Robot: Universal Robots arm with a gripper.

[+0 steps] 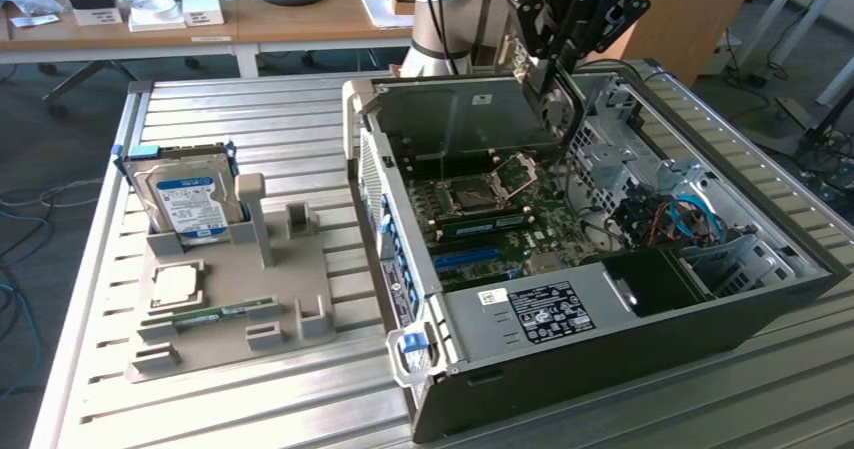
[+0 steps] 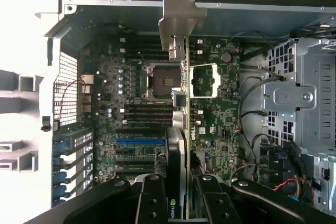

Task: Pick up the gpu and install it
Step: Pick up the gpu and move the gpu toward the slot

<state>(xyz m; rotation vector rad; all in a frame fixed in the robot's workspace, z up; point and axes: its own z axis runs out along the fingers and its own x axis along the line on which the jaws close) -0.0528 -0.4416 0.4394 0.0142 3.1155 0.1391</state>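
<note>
In the wrist view the gpu (image 2: 186, 129) is seen edge-on: a thin green card with a black cooler block (image 2: 175, 156) on one face and a silver end bracket (image 2: 177, 17) at its far end. My gripper (image 2: 181, 203) is shut on it, one black finger (image 2: 152, 200) on each side. In the exterior view the gripper (image 1: 563, 54) hangs over the back of the open computer case (image 1: 747, 299), and the gpu (image 1: 554, 104) hangs below it. The card is held above the motherboard (image 2: 131, 77), clear of its slots, near the CPU socket (image 2: 157, 82).
Left of the case in the exterior view stands a grey fixture (image 1: 287, 269). It holds a boxy drive with a blue-white label (image 1: 187, 199), a small chip (image 1: 174, 286) and a narrow green memory stick (image 1: 220, 315). Cables (image 1: 681, 219) and drive cages fill the case's right part.
</note>
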